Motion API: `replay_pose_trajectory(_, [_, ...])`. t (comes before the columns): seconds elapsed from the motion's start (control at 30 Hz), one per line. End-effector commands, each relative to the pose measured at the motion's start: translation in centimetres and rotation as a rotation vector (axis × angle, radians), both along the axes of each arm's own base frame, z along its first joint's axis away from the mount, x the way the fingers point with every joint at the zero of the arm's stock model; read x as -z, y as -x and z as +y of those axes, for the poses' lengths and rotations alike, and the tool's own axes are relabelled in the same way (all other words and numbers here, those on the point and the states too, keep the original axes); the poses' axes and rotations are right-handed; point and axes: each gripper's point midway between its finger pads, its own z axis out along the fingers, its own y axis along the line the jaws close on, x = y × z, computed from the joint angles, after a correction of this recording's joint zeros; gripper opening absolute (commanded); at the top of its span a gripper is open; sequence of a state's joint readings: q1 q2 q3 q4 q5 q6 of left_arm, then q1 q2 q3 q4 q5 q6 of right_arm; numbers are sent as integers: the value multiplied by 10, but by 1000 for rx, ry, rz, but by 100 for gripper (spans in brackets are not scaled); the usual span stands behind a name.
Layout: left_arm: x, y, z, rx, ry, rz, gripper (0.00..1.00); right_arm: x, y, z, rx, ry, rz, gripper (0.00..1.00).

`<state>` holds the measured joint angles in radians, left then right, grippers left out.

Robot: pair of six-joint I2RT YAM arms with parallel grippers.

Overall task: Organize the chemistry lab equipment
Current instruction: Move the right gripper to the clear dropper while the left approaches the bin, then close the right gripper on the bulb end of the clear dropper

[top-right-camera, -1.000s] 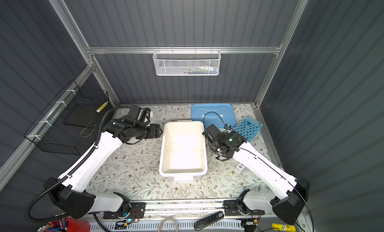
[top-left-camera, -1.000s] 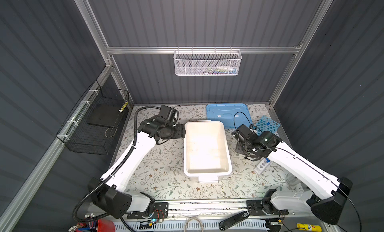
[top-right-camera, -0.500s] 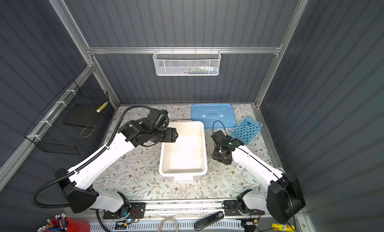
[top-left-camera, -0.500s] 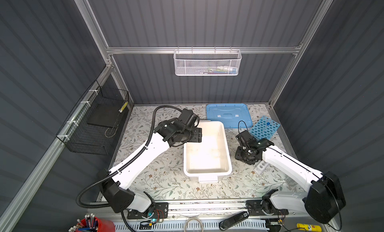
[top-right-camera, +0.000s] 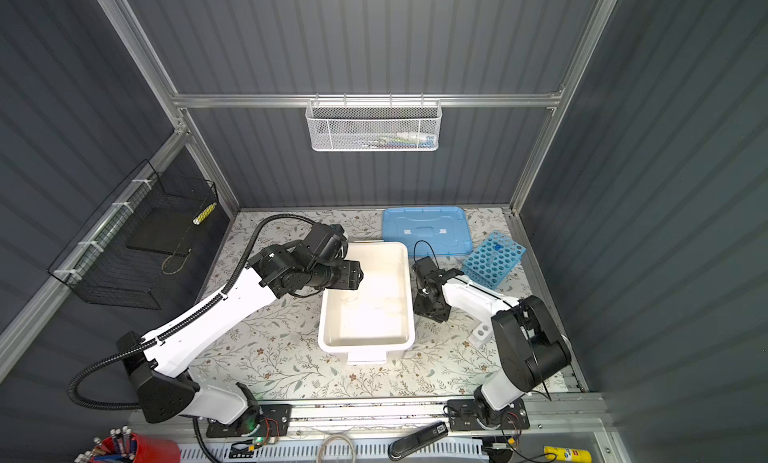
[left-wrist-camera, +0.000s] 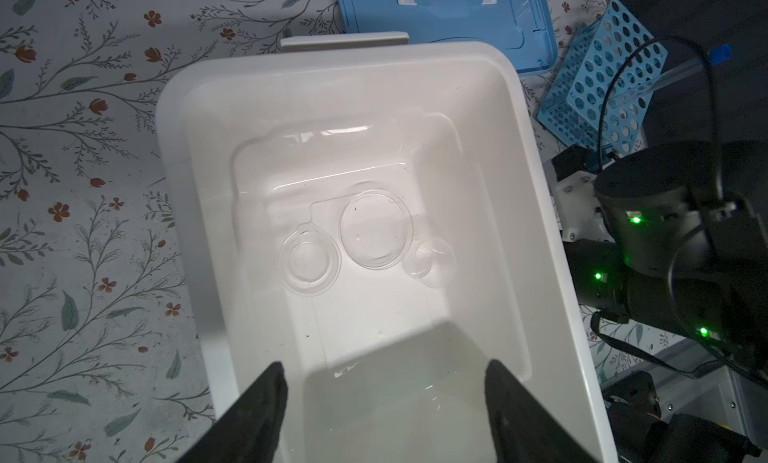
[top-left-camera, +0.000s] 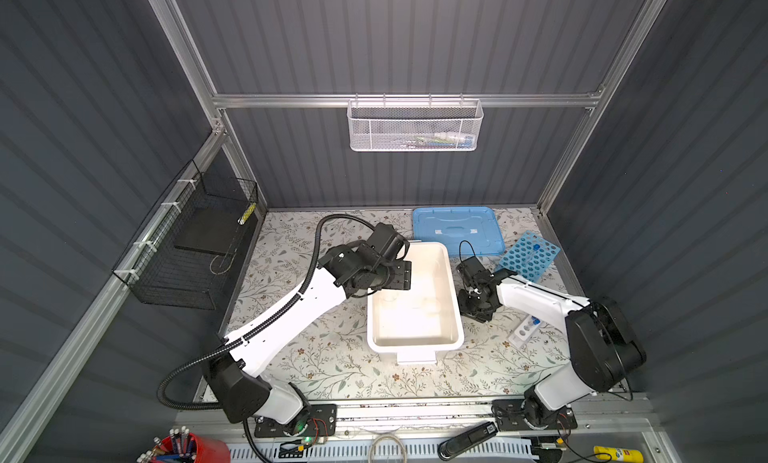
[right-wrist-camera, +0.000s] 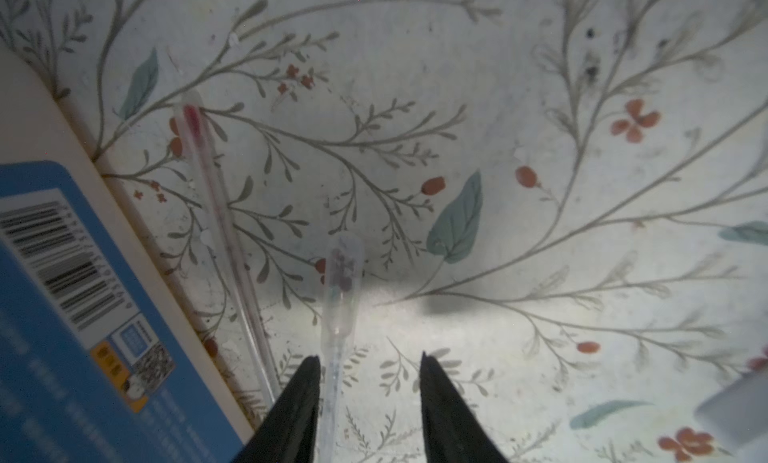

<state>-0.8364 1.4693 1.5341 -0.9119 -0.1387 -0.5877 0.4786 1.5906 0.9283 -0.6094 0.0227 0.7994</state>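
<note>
Left gripper point(left-wrist-camera: 384, 369) is hanging released, jaws wide, over the white tub point(left-wrist-camera: 208, 232), which is holding three clear beakers point(left-wrist-camera: 376, 230). Right gripper point(right-wrist-camera: 370, 357) is standing unclenched above the floral mat point(right-wrist-camera: 540, 232), grasping nothing; a clear pipette point(right-wrist-camera: 343, 274) is lying between its jaws, just beside one. A red-tipped glass rod point(right-wrist-camera: 216, 191) is lying alongside the tub

I see a flat table with a flower-printed cover point(top-left-camera: 332, 348). On it rest a large white plastic tub point(top-left-camera: 415, 345), a flat blue plastic lid point(top-left-camera: 455, 230) behind it, a sky-blue many-holed rack point(top-left-camera: 528, 255) and a small white tube rack point(top-left-camera: 524, 330) to the right. A thin glass rod with a red tip point(right-wrist-camera: 224, 216) lies just beside the tub.
</note>
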Motion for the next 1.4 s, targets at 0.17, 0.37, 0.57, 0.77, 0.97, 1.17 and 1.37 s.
replay_pose_trajectory(0.17, [4,2,6,-15,3,-6,76,4,-14,8,-16,-9,-5,40])
replay_pose_trajectory(0.37, [6,4,10,-22,-1,-6,76,19,-11,8,-19,4,34,37])
replay_pose_trajectory(0.57, [7,5,12,-26,-4,-8,76,28,-7,3,-14,26,55,33])
replay_pose_trajectory(0.77, [8,5,11,-23,-7,-6,76,28,-5,2,-20,29,56,23])
replay_pose_trajectory(0.97, [8,5,12,-27,-8,-8,76,26,-6,3,-38,31,50,15])
replay_pose_trajectory(1.17, [7,5,13,-27,-9,-10,75,19,-9,0,-48,48,39,9])
replay_pose_trajectory(1.37, [3,5,11,-20,-4,-10,75,-9,-12,-9,-40,70,-14,6])
